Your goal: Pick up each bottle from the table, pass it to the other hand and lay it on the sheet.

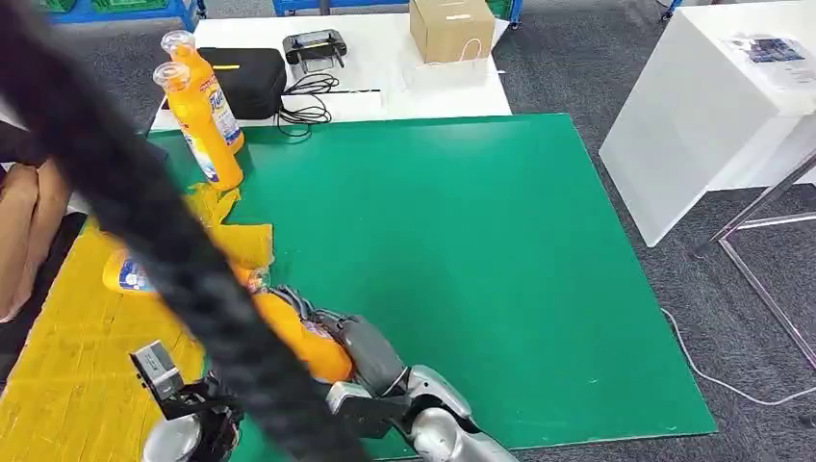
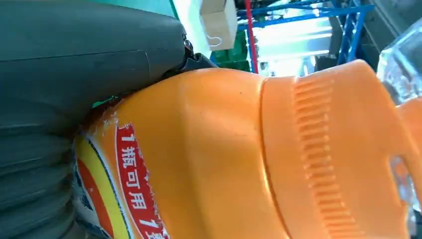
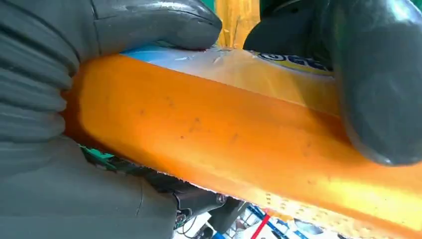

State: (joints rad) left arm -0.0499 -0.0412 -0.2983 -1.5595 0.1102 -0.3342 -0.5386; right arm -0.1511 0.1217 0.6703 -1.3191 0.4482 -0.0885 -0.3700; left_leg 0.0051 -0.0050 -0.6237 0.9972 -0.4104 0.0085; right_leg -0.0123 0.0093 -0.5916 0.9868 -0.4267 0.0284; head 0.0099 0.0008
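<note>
Well above the near edge of the green mat [image 1: 462, 250], my right hand [image 1: 364, 354] grips an orange bottle [image 1: 306, 348]. In the right wrist view the thumb [image 3: 154, 22] and dark fingers [image 3: 383, 84] wrap the bottle's body [image 3: 224, 134]. My left hand [image 2: 89, 55] grips the same bottle [image 2: 224, 164] near its ribbed orange cap [image 2: 328, 149], thumb pressed on it; its fingers are hidden. Another orange bottle [image 1: 130, 274] lies on the yellow sheet [image 1: 67, 346]. Two more orange bottles [image 1: 204, 120] stand at the mat's far left corner.
A thick black cable [image 1: 125, 183] crosses the left of the head view and hides part of the sheet and my left hand. Behind the mat, a white table [image 1: 385, 96] carries a black case [image 1: 252, 77], a controller [image 1: 315, 45] and a cardboard box [image 1: 450, 27].
</note>
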